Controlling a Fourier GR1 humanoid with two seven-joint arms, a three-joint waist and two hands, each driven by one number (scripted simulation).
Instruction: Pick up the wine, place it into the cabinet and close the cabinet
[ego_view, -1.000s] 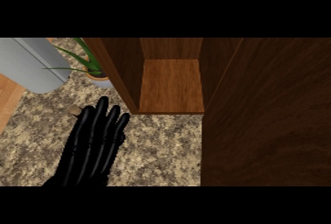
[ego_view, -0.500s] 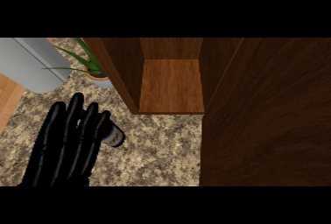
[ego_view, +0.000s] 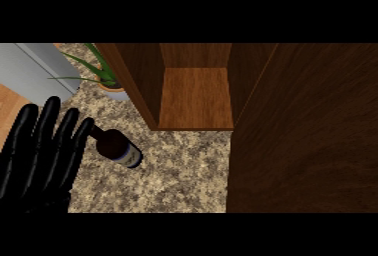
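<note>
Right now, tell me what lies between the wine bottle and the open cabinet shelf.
In the head view, only bare speckled countertop lies between the wine bottle and the cabinet shelf. The left hand is on the bottle's other side.

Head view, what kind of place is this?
Most likely a kitchen: a speckled stone counter, an open wooden cabinet standing on it, and a wine bottle beside a potted plant.

Dark wine bottle (ego_view: 117, 148), apparently upright, before open cabinet (ego_view: 196, 97).
</note>
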